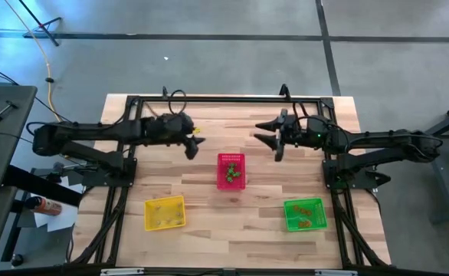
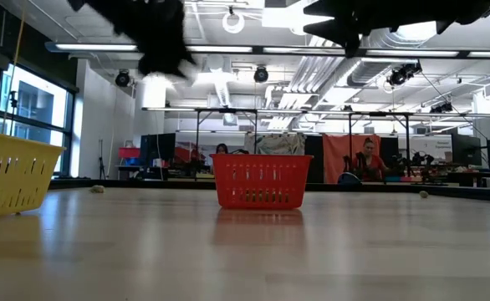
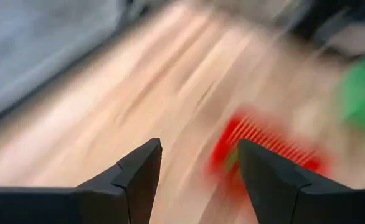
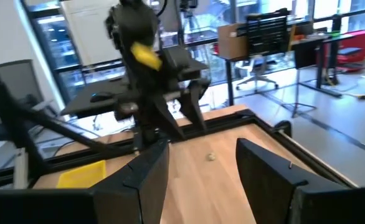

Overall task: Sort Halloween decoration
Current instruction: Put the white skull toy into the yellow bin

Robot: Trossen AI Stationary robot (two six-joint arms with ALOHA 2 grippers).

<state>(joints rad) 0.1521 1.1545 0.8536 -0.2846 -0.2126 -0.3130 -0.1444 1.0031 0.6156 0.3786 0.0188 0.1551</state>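
Observation:
A red mesh basket (image 1: pixel 231 170) stands mid-table with small green trinkets inside. A yellow basket (image 1: pixel 165 213) sits near left, holding yellowish bits. A green basket (image 1: pixel 305 215) sits near right, holding orange ones. Two tiny loose trinkets lie on the far part of the table, one (image 2: pixel 98 189) at the left and one (image 2: pixel 424 194) at the right. One yellowish trinket (image 4: pixel 211 157) shows past my right fingers. My left gripper (image 1: pixel 192 148) hangs open above the table, just far-left of the red basket (image 3: pixel 263 143). My right gripper (image 1: pixel 261 133) hangs open far-right of it, pointing level at the left arm.
The black frame rail (image 1: pixel 232 98) runs along the table's far edge, and side rails run down both sides. Bare wood lies between the baskets and along the near edge (image 2: pixel 245 259). People sit in the room beyond the table.

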